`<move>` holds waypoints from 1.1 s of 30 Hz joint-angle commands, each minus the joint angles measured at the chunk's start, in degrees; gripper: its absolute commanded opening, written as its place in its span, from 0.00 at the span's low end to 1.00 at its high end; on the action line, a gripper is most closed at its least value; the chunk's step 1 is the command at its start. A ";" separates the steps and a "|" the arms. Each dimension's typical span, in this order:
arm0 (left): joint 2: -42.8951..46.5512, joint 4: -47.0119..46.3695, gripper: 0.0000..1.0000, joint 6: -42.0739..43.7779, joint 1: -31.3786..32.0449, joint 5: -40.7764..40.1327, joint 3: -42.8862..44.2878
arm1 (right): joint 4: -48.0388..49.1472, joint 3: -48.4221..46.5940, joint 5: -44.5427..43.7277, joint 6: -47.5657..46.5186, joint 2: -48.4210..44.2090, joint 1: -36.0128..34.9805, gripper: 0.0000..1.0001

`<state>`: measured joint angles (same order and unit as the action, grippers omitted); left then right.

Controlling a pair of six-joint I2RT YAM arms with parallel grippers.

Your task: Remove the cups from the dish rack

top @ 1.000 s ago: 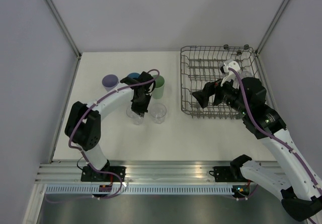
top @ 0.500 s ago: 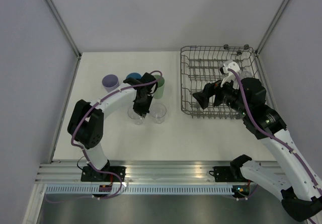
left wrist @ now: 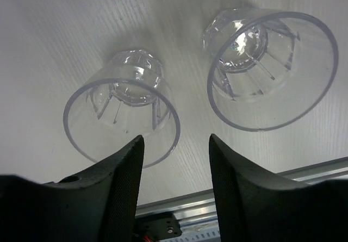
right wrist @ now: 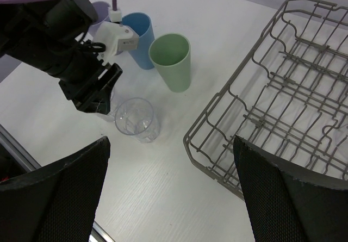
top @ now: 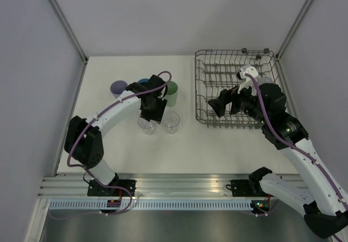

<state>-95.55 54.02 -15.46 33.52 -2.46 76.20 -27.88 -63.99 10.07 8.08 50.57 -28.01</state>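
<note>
Two clear cups stand upright side by side on the white table, the left one [left wrist: 122, 119] [top: 145, 125] and the right one [left wrist: 269, 68] [top: 171, 121]. My left gripper [left wrist: 175, 141] [top: 152, 110] hovers just above them, open, with nothing between its fingers. Behind them stand a lavender cup [top: 118, 87], a blue cup [right wrist: 138, 38] and a pale green cup [right wrist: 171, 60]. The grey wire dish rack [top: 234, 62] [right wrist: 283, 106] sits at the back right. My right gripper [right wrist: 171, 141] [top: 225, 105] hangs wide open over the rack's front left corner, holding nothing.
The table's near edge with its metal rail [left wrist: 304, 171] lies close below the clear cups. The grey side walls [top: 38, 90] bound the table. My left arm [right wrist: 49, 30] reaches across in front of the coloured cups.
My left gripper has opened and lifted slightly; its elbow has swung left. The right arm has stayed still.
</note>
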 commanded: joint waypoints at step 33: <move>53.54 -13.06 1.00 0.79 0.23 -27.25 -19.51 | -2.18 -22.05 -17.99 -4.91 47.16 27.57 0.98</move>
<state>-41.60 45.56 -15.33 33.52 -30.04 58.02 -30.74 -81.97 -11.90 5.96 95.18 -1.17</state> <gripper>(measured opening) 0.993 0.979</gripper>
